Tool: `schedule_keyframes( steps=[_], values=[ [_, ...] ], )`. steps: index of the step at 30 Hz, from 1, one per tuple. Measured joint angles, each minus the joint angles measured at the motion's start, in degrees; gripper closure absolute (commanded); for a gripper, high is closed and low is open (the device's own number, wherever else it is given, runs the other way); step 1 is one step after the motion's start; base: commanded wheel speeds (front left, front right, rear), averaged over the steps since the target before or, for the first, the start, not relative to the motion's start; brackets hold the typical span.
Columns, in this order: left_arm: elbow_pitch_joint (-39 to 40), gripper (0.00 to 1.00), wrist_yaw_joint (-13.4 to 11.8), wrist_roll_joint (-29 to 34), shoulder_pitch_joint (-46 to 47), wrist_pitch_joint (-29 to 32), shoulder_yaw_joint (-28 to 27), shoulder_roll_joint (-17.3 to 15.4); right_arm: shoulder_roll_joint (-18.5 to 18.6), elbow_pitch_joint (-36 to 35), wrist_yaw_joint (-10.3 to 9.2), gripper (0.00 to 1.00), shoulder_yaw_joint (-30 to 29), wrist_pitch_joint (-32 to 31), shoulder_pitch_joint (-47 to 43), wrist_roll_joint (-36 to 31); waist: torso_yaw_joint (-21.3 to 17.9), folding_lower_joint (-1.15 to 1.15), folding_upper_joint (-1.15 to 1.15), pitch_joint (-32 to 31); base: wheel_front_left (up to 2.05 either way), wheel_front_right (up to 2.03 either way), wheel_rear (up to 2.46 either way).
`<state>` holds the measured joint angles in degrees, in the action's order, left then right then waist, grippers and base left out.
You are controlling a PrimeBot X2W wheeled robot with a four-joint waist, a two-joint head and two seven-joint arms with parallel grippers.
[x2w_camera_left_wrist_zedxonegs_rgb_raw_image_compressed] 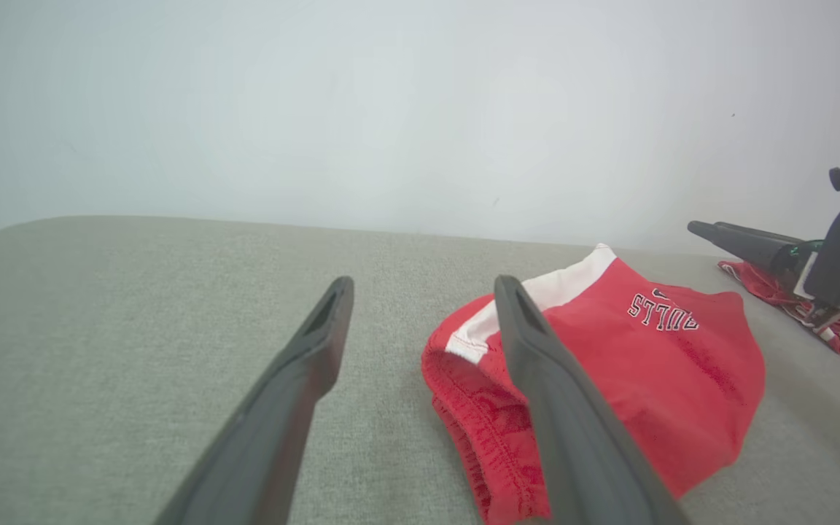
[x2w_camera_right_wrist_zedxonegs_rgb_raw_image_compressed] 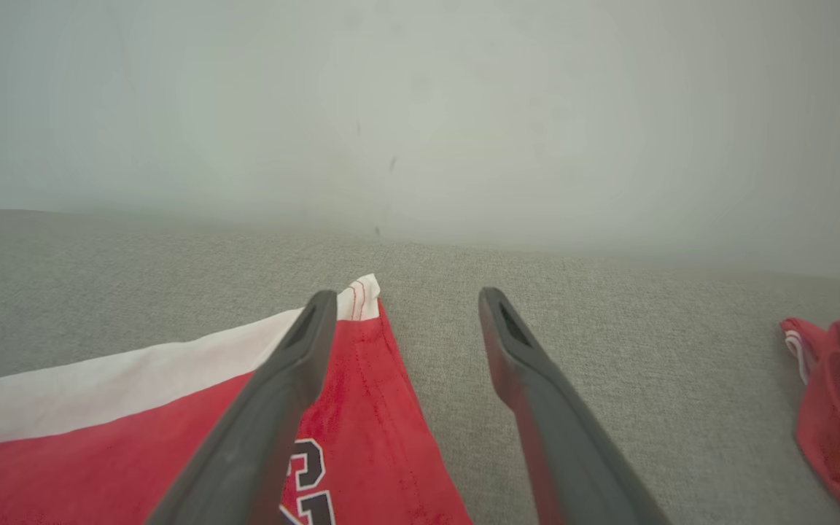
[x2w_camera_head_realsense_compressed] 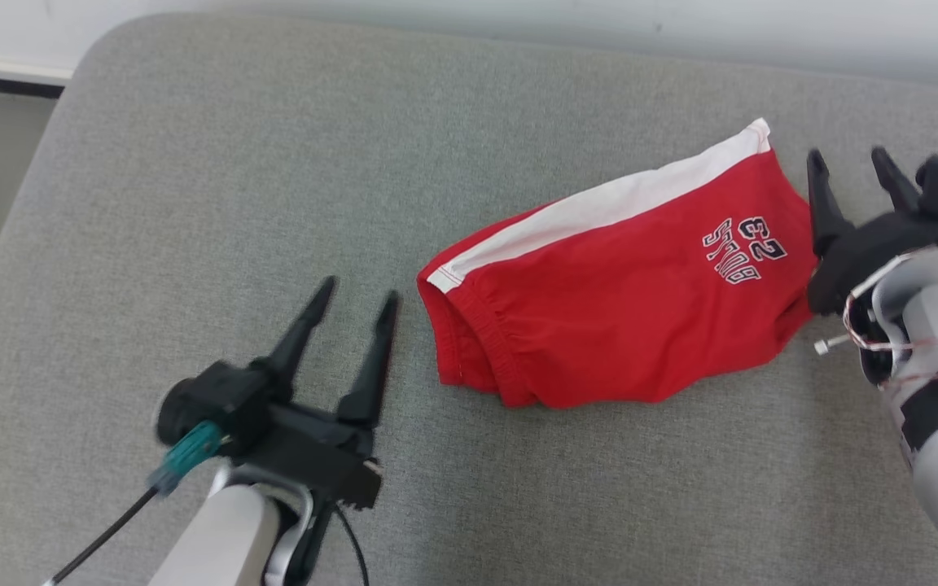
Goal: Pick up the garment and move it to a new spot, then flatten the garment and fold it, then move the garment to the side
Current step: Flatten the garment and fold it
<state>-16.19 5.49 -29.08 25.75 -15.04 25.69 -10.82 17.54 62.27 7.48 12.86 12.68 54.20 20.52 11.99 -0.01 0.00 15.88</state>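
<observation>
Left gripper [x2w_camera_head_realsense_compressed: 360, 289]: nearest, fingers spread, empty, just beside the waistband end of the garment [x2w_camera_head_realsense_compressed: 615, 285].

Garment: red shorts, folded, lying right of centre on the grey cushion [x2w_camera_head_realsense_compressed: 192, 203]. The long axis runs from the gathered elastic waistband at near left to the hem at far right. A white stripe runs along the far edge. Print near the hem reads "BULLS 23", inverted in the head view.

Right gripper [x2w_camera_head_realsense_compressed: 848, 155]: fingers spread, empty, at the hem end, one finger over its corner; contact cannot be told.

Second red cloth [x2w_camera_right_wrist_zedxonegs_rgb_raw_image_compressed: 839, 394]: apart, further right.

Pale wall [x2w_camera_head_realsense_compressed: 518, 16] behind.
</observation>
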Motion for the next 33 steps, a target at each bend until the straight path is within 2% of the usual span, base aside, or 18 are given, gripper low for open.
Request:
schedule_keyframes(
  steps=[8, 16, 22, 31, 32, 33],
  values=[
    [6.80, 0.00, -1.58, 9.34, -10.14, 0.00, -11.41, 1.88, 2.16, 1.00, 0.00, 0.00, 2.59, -0.78, -5.49, 4.50, 0.31, -0.01, -0.01, -3.18, 0.00, 0.00, 0.00],
    [7.36, 0.00, -1.92, 12.67, -16.24, 0.00, -20.78, 4.82, 2.88, 2.60, 0.00, 0.00, 4.61, -3.36, -6.72, 6.66, 1.32, -0.01, -0.01, -4.10, 0.00, 0.00, 0.00],
    [5.84, 0.00, -0.68, 13.95, -18.26, 0.00, -24.51, 6.43, 3.10, 4.90, 0.00, 0.00, 5.08, -5.20, -6.67, 7.77, 1.97, 0.00, -0.01, -3.55, 0.00, 0.00, 0.00],
    [4.76, 0.00, 0.68, 15.50, -18.29, 0.00, -25.57, 7.51, 2.45, 7.76, 0.00, 0.00, 5.24, -7.69, -6.58, 9.36, 2.82, 0.00, -0.01, -2.65, 0.00, 0.00, 0.00],
    [4.72, 0.00, 0.92, 15.60, -18.17, 0.00, -25.63, 7.57, 2.31, 7.94, 0.00, 0.13, 5.20, -7.93, -6.47, 9.75, 2.85, 0.00, -0.01, -2.52, 0.00, 0.00, 0.00],
    [4.69, 0.00, 1.05, 15.70, -18.01, 0.00, -25.66, 7.60, 2.25, 8.20, 0.00, 0.57, 5.14, -8.49, -6.28, 10.00, 2.88, 0.00, -0.01, -2.40, 0.00, 0.00, 0.00]
  ],
)
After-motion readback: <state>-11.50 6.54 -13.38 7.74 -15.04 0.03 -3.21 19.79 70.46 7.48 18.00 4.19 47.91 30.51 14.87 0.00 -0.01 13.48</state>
